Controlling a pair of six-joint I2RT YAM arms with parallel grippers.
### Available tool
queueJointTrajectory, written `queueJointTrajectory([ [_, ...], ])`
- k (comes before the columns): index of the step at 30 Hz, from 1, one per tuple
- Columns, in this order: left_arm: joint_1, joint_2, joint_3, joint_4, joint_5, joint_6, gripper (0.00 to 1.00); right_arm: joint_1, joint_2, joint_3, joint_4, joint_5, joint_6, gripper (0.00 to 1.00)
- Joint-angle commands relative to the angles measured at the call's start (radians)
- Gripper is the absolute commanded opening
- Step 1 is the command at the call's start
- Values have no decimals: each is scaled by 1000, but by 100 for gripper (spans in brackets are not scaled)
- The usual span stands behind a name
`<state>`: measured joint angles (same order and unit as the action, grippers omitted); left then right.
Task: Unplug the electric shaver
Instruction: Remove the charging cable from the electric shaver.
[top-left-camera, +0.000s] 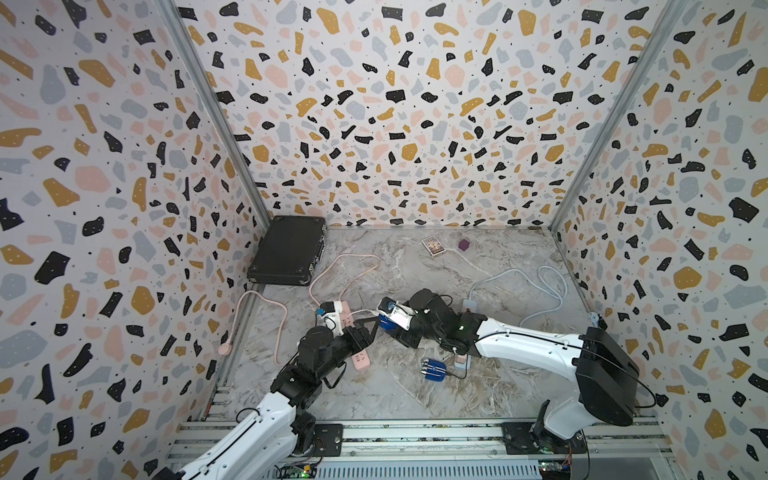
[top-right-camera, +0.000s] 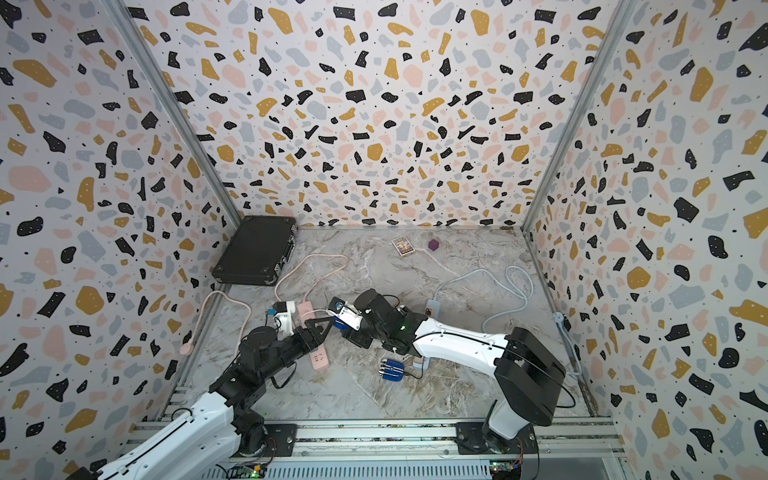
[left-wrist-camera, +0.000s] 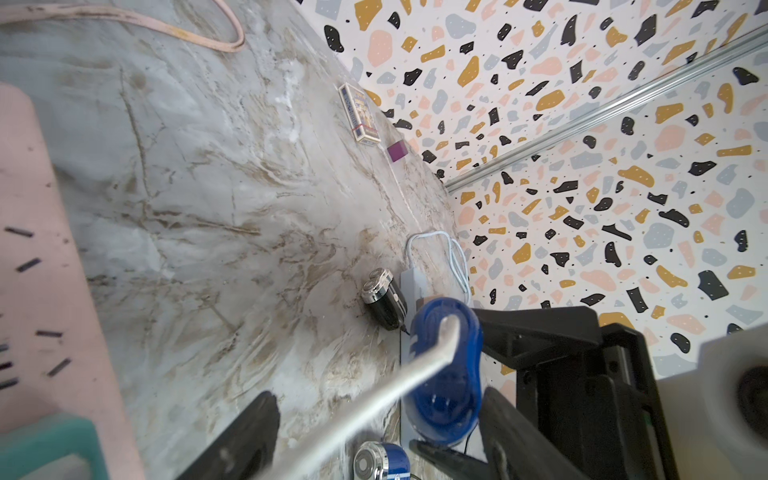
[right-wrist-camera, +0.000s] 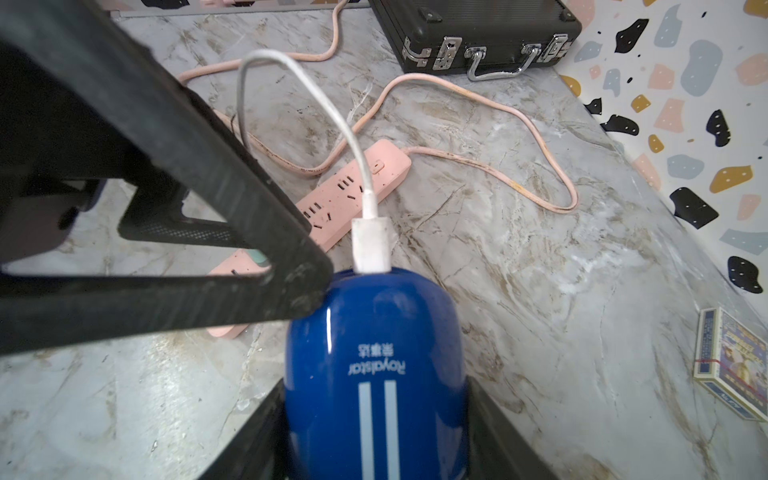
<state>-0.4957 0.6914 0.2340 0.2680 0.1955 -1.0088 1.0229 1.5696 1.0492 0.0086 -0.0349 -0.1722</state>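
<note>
Though a second blue shaver lies on the marble table nearer the rail, at about 5 o'clock from the grippers, the one that matters is the blue electric shaver raised mid-table. The right gripper clamps it by its sides.

In both top views its long axis runs roughly 3 to 9 o'clock. The plugged end faces 9, straight at the left gripper, which is close to the white plug. From those left fingertips the shaver's end sits at about 2 o'clock, just beside them.

The left jaws stand fairly wide and hold nothing. In the left wrist view the white cable runs through their gap. In the right wrist view one left finger reaches the shaver's rounded end beside the plug, not around it. Whether it touches I cannot tell.

I judge the pull must follow the axis toward 9 o'clock, with the jaws first brought onto the plug body rather than the thin cable.

Farther off, the pink power strip lies under the left arm. The black case sits at 11 o'clock and the card box near 12, both well apart.
</note>
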Motion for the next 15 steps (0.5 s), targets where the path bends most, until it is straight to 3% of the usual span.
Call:
queueJointTrajectory([
  [1,-7,-12,17,78,-24,21,76,2,-53,-2,44,-17,33,38],
  [7,-9,-36,25,62,-51,18,76,1,-49,-8,33,-16,37,37],
  [15,-8,-44,37,64,-102,15,67,2,-75,-26,33,-14,46,37],
])
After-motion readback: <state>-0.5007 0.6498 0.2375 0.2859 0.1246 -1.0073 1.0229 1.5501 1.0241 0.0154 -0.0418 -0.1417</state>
